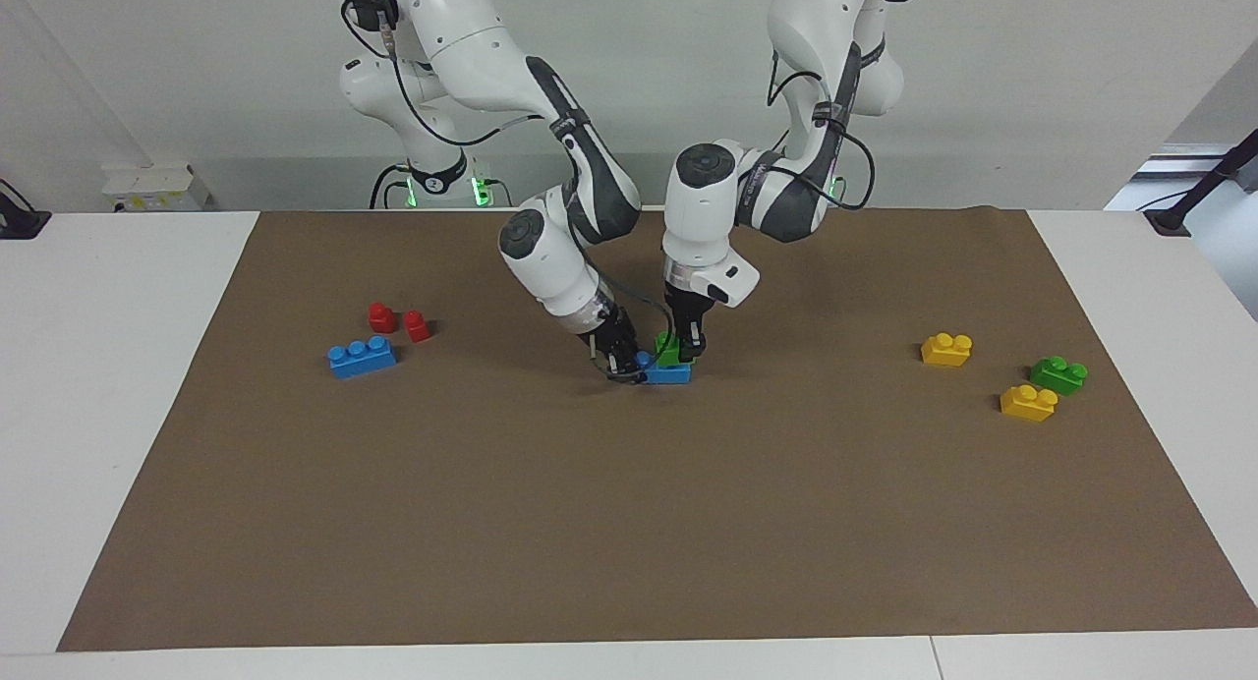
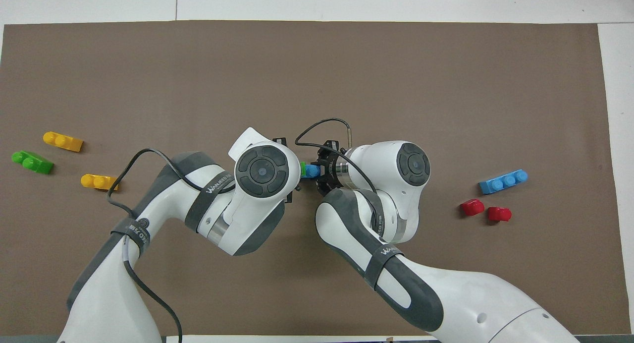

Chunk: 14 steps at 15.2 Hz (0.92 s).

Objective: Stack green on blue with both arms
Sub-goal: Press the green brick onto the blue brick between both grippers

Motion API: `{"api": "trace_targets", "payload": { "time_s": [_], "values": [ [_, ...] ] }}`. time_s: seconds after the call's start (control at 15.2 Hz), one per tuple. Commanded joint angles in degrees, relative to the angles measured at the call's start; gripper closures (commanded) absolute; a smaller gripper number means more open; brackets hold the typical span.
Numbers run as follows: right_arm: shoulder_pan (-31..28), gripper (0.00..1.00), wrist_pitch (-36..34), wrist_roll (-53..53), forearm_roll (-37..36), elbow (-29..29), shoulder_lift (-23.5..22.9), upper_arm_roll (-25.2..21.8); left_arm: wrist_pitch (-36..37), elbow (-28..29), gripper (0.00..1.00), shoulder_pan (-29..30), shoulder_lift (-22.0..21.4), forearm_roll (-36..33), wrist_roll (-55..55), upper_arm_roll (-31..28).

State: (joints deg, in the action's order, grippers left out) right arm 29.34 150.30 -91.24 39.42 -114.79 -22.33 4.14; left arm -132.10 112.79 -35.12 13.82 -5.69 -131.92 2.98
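Two grippers meet at the centre of the facing view, over a brown mat (image 1: 629, 523) on the white tabletop (image 1: 108, 366). The right gripper (image 1: 621, 364), on the arm from the upper left of that frame, has its fingers closed on one end of the blue brick (image 1: 670, 373), which lies on the mat. The left gripper (image 1: 685, 347), on the arm from the upper right, has its fingers closed on the green brick (image 1: 669, 351) and is lowering it toward the blue one. In the overhead view only a sliver of green (image 2: 302, 168) and blue (image 2: 311, 171) shows between the two wrists. At the frame's left lie a second blue brick (image 1: 362, 356) and two red bricks (image 1: 398, 320); at its right, two yellow bricks (image 1: 987, 375) and another green brick (image 1: 1058, 374).
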Motion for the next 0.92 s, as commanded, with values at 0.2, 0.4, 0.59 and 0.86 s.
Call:
{"api": "trace_targets", "payload": {
  "time_s": [0.2,0.4,0.59,0.86],
  "values": [
    [0.10,1.00,1.58,2.39,1.80,-0.88,-0.08,0.08,-0.97,0.59,1.00,-1.53,1.21,-1.78,-2.81,-0.95],
    [0.10,1.00,1.57,2.39,1.80,-0.96,-0.08,-0.01,-0.88,0.59,1.00,-1.53,1.21,-3.61,-2.81,-0.95],
    [0.01,1.00,1.57,2.47,1.80,-1.14,-0.08,-0.01,0.00,0.15,0.00,-1.44,1.12,-4.59,-2.55,-0.95],
    [-0.95,0.23,0.79,2.12,1.89,-0.70,-0.08,0.08,1.40,-0.02,0.00,-0.65,-0.28,-4.94,-1.15,-1.22]
  ]
}}
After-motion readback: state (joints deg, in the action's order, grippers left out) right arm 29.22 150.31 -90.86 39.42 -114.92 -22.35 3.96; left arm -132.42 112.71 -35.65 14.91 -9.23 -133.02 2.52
